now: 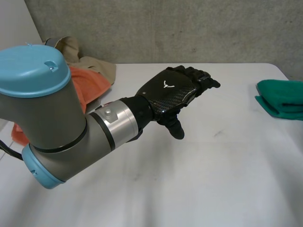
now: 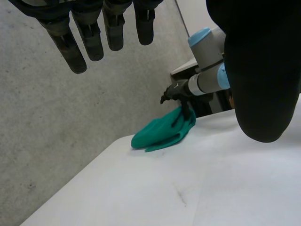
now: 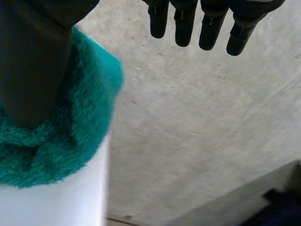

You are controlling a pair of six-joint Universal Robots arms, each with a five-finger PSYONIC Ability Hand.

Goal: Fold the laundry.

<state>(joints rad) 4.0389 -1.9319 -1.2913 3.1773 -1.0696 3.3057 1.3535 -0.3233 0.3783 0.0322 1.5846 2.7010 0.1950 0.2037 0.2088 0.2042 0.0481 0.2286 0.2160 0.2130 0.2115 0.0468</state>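
Observation:
A folded green towel (image 1: pixel 281 97) lies at the right edge of the white table (image 1: pixel 213 179). My left hand (image 1: pixel 170 94) hovers open over the table's middle, fingers straight and thumb down, well apart from the towel. In the left wrist view its fingers (image 2: pixel 89 37) are spread and hold nothing, and the green towel (image 2: pixel 162 134) lies beyond them at the table's far corner. My right hand (image 2: pixel 176 94) is just above that towel. In the right wrist view its fingers (image 3: pixel 211 23) are straight and bare, and its thumb sits in front of the fluffy green towel (image 3: pixel 89 117).
An orange cloth (image 1: pixel 87 85) and a tan cloth (image 1: pixel 80 56) are heaped at the back left, partly behind my left arm (image 1: pixel 57 118). A grey concrete wall (image 1: pixel 189 28) backs the table. The towel lies close to the table's right edge.

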